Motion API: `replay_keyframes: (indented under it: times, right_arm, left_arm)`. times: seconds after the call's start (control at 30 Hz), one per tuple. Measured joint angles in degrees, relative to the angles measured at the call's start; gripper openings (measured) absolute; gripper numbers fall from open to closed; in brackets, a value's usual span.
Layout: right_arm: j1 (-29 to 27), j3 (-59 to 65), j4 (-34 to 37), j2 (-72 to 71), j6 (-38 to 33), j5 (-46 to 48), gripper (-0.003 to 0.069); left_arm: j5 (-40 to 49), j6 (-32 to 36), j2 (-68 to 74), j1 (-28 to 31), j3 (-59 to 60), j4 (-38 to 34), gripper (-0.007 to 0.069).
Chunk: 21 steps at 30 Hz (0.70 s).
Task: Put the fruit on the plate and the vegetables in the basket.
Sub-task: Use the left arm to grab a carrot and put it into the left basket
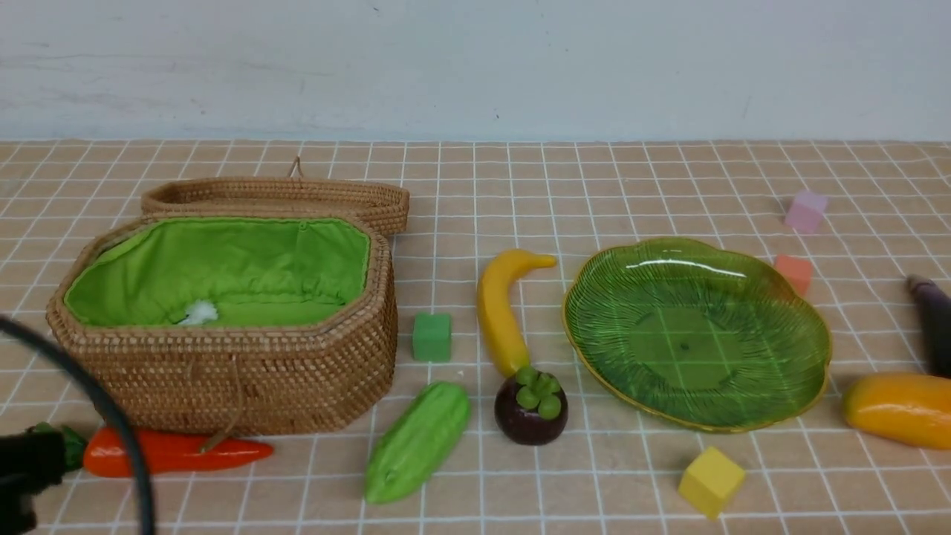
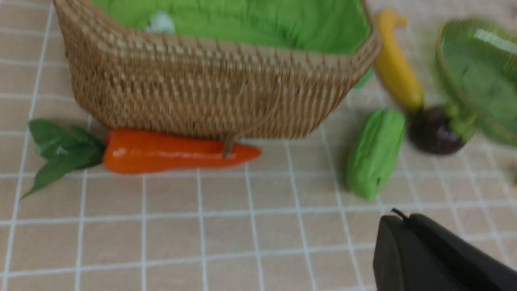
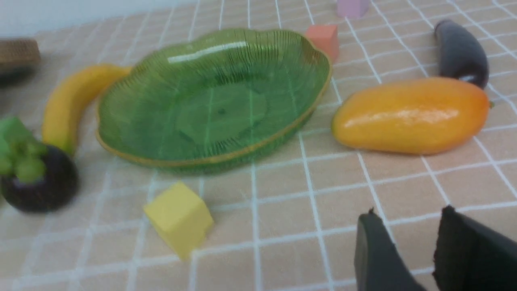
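The carrot (image 1: 174, 451) lies on the surface (image 1: 565, 498) against the basket (image 1: 245, 371) front. It looks stiff, glossy, probably light and slippery; take the thick orange middle, not the leaves (image 2: 60, 149). Left gripper (image 2: 400, 220) is clenched, empty; right gripper (image 3: 408, 214) is released.

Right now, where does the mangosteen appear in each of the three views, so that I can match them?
Front view: the mangosteen sits at the banana's near end, between the gourd and the plate.
Left wrist view: mangosteen, blurred, between the gourd and the plate's rim.
Right wrist view: mangosteen at the picture's edge, beside the banana.
Shared landmark: the green plate, close beside it in all three.
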Motion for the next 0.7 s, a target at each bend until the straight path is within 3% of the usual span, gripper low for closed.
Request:
replay_keyframes:
  times: [0.2, 0.27, 0.43, 0.57, 0.67, 0.7]
  right_arm:
    - [0.0, 0.0, 18.1, 0.0, 8.0, -11.2, 0.0242]
    - [0.1, -0.1, 20.0, 0.0, 8.4, -11.4, 0.0237]
    - [5.0, -13.2, 22.3, 2.6, 2.4, 11.6, 0.015]
    - [10.5, -30.9, 20.9, 11.6, -10.1, 29.9, 0.0076]
    - [12.5, -38.8, 20.2, 15.3, -15.3, 37.1, 0.006]
    - [13.6, -44.5, 19.6, 18.0, -19.5, 44.1, 0.0055]
  left_arm:
    - [7.8, 15.4, 6.4, -1.8, -1.1, -1.9, -0.0013]
    - [7.9, 17.8, 7.3, -3.2, -1.1, -2.5, -0.0013]
    - [3.4, 29.9, 14.2, -8.0, -1.8, -2.1, -0.0013]
    - [1.8, 39.2, 22.5, -8.5, -3.8, -2.3, -0.0013]
    - [1.1, 44.0, 25.8, -8.5, -3.9, -1.9, -0.0013]
    - [-0.2, 47.2, 26.7, -8.5, -3.5, 0.0, -0.0013]
